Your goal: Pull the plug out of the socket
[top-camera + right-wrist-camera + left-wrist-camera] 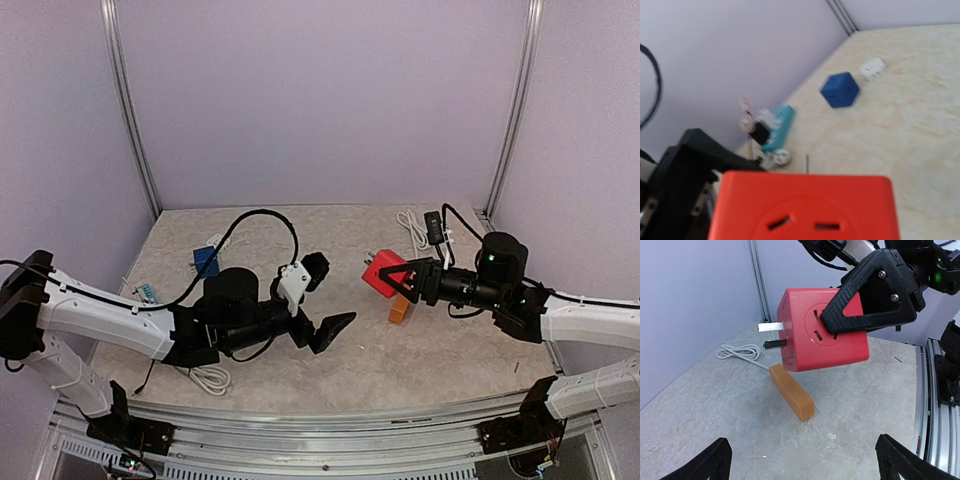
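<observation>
My left claw (pixel 805 467) gapes wide and empty, its tips in the bottom corners of the left wrist view. Beyond, mid-frame, an orange block (pixel 792 392) lies on the table (pixel 715 405). Above it my right claw (pixel 400 280) clamps the red socket cube (pixel 810 347) aloft, prongs (pixel 771 327) pointing left. I judge an off-axis tug could twist the cube free and drop it.

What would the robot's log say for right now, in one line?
right fingers: shut on red socket cube, off table | left fingers: open, empty | orange block: lying on table
</observation>
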Action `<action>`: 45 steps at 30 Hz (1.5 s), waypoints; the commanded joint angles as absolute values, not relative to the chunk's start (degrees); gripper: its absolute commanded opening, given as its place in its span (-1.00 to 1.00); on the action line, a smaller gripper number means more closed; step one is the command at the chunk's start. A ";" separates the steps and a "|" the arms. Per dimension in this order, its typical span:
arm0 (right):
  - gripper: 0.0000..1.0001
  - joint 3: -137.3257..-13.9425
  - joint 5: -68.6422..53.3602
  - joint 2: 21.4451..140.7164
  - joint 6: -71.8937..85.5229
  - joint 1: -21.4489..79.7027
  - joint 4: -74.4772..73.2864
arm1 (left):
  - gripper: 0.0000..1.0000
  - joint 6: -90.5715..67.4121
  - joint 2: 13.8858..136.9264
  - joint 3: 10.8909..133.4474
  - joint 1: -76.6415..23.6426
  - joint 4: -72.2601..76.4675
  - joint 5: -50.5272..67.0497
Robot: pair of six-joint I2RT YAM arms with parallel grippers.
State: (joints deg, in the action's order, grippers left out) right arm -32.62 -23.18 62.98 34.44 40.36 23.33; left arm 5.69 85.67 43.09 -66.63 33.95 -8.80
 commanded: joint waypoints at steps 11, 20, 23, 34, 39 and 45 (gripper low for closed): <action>-1.00 -26.18 -26.59 64.78 44.53 40.21 41.12 | 0.89 21.10 101.30 55.72 -76.17 46.06 -27.49; -1.00 -24.31 -26.00 65.69 45.97 40.85 44.79 | 0.79 21.08 102.84 58.11 -76.11 44.75 -29.64; -1.00 -24.09 -25.56 65.91 46.18 41.03 45.13 | 0.71 20.28 103.18 58.65 -76.11 44.74 -29.53; -1.00 -23.95 -24.37 66.52 46.33 42.01 45.33 | 0.45 18.61 104.15 60.38 -75.12 42.00 -30.46; -1.00 -24.15 -24.26 67.59 46.40 42.40 45.98 | 0.43 17.94 104.48 60.99 -74.89 40.76 -30.61; -0.88 -24.21 -24.19 67.94 46.02 42.63 45.91 | 0.19 16.93 104.29 60.89 -74.58 40.06 -31.81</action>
State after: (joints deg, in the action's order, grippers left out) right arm -24.47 -24.21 67.66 46.17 41.89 43.44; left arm 17.82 103.70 59.75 -75.24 41.17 -30.11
